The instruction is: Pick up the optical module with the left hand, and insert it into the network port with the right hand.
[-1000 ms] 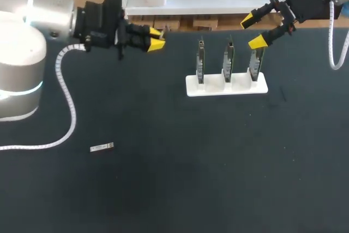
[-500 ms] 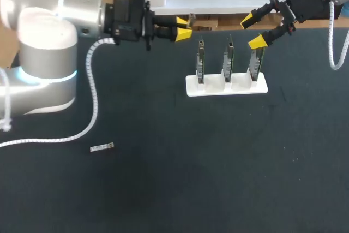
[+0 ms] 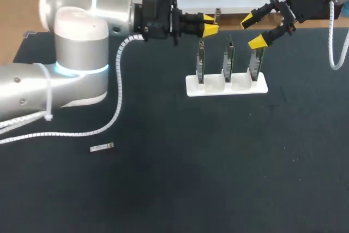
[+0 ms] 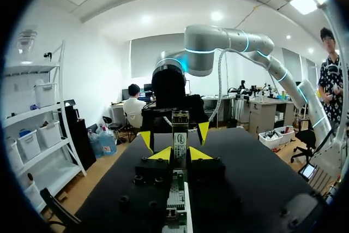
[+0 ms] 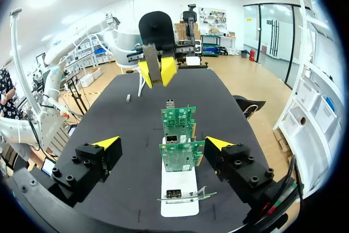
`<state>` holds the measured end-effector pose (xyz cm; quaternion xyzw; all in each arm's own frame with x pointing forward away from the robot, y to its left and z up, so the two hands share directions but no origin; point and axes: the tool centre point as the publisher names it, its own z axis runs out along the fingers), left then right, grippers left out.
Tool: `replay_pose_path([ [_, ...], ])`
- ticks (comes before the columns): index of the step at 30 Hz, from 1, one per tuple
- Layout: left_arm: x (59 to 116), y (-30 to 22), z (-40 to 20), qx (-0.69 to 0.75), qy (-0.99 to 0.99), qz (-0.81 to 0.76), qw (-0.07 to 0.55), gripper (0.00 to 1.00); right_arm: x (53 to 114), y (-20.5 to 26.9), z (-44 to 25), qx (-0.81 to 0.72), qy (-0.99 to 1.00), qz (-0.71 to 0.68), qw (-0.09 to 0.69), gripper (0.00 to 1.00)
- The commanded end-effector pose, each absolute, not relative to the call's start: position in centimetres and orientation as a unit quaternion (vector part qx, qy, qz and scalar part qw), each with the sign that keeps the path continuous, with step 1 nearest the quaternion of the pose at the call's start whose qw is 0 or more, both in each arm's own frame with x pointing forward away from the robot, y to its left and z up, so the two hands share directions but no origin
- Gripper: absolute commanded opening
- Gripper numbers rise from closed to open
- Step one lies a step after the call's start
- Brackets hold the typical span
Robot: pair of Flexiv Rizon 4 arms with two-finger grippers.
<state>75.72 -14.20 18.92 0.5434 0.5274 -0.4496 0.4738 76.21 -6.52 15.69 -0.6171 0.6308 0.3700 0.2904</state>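
Observation:
My left gripper (image 3: 209,24) hangs level just left of the card row, shut on a slim metal optical module (image 3: 217,12) that sticks out past its yellow tips. The left wrist view has the module (image 4: 180,141) pinched between both fingers. Three green network cards (image 3: 228,58) stand upright in a white stand (image 3: 191,87). My right gripper (image 3: 256,28) hovers open over the rightmost card, nothing between its fingers. From the right wrist view the cards (image 5: 181,155) stand between and ahead of its open fingers, with the left gripper (image 5: 157,72) beyond them.
A second small module (image 3: 102,147) lies flat on the black table (image 3: 218,162) at the front left, also seen far off as a module (image 5: 128,97). The left arm's white cable (image 3: 117,113) trails over the table's left side.
My left arm has swung to the right with the module in its grip, from a short way left of the cards to just beside them. The right gripper has not moved.

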Motion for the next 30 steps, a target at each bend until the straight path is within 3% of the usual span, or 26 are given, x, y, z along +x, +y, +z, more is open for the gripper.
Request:
replay_pose_path([
  [1, 76.1, -15.1, 17.7, 0.533, 0.527, -0.461, 0.474, 0.00, 76.1, -6.5, 15.7, -0.617, 0.631, 0.369, 0.292, 1.00],
  [30, 76.7, -18.7, 17.5, 0.512, 0.528, -0.481, 0.478, 0.00, 76.1, -6.5, 15.7, -0.617, 0.631, 0.369, 0.292, 1.00],
])
